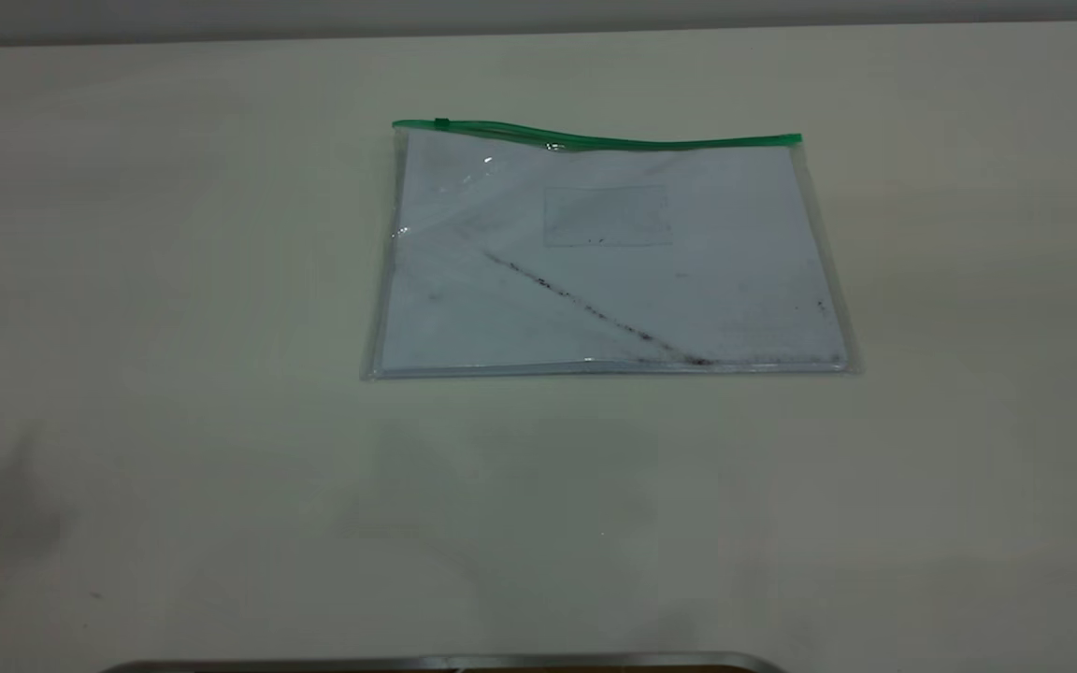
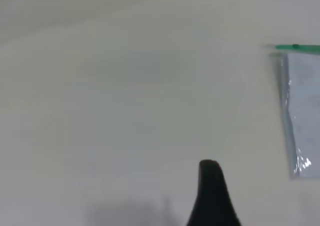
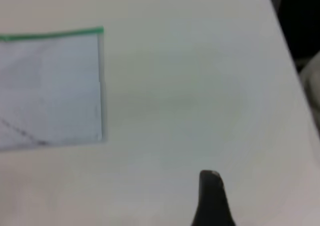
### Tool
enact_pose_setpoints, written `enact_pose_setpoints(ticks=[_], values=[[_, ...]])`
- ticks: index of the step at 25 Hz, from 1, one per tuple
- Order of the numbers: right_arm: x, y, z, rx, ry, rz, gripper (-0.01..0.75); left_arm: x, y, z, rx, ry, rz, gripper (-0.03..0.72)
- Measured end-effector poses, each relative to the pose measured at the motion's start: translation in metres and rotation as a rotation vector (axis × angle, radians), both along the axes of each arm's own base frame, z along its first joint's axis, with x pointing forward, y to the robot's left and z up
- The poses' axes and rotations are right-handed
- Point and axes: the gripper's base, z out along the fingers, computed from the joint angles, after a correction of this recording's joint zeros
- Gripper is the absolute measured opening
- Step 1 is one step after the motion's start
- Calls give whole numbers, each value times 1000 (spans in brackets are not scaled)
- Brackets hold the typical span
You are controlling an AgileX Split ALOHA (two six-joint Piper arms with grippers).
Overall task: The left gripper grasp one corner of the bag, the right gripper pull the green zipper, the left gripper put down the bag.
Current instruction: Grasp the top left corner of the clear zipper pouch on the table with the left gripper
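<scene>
One clear plastic document bag point(image 1: 609, 257) is seen lying flat on the pale table point(image 1: 174, 280), set toward the far middle of the tabletop in the exterior view. The green zipper point(image 1: 595, 138) runs along the bag's far long edge, slightly wavy, and its small slider tab point(image 1: 441, 123) is found close to the left end of the strip. A white sheet of paper point(image 1: 688, 215) is held inside, crossed by a dark diagonal smudge point(image 1: 595, 313) that descends toward the near edge. The far-left corner point(image 1: 398, 126) of the bag rests on the table and is touched by nothing.

Neither arm is shown in the exterior view. In the left wrist view, only one dark fingertip of the left gripper point(image 2: 212, 193) is visible above bare table, well apart from the bag point(image 2: 302, 116), whose zipper end point(image 2: 297, 47) and short side are seen at the edge of the picture. Whether this claw is apart or together cannot be told. In the right wrist view, a single dark fingertip of the right gripper point(image 3: 212, 198) is likewise seen over bare table, well apart from the bag's other short side point(image 3: 50, 88), where the green strip point(image 3: 50, 34) ends. The state of that claw cannot be told either.

A curved metallic rim point(image 1: 445, 662) is visible at the near edge of the exterior view.
</scene>
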Motion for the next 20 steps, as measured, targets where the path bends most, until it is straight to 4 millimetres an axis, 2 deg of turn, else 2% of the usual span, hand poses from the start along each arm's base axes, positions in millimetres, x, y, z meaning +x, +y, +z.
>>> enact_pose_setpoints(ticks=[3, 7, 13, 17, 20], values=[[20, 1, -7, 53, 78, 1, 578, 41, -1, -15, -36, 43, 7, 590], [45, -1, -8, 64, 89, -7, 578, 89, -7, -41, -71, 102, -24, 590], [92, -6, 13, 18, 62, 25, 578, 154, -17, -93, -119, 213, -131, 590], [125, -10, 18, -31, 88, 73, 578, 189, -26, -121, -162, 233, -236, 590], [146, -12, 8, -43, 136, 91, 578, 208, -35, -142, -216, 253, -338, 590]])
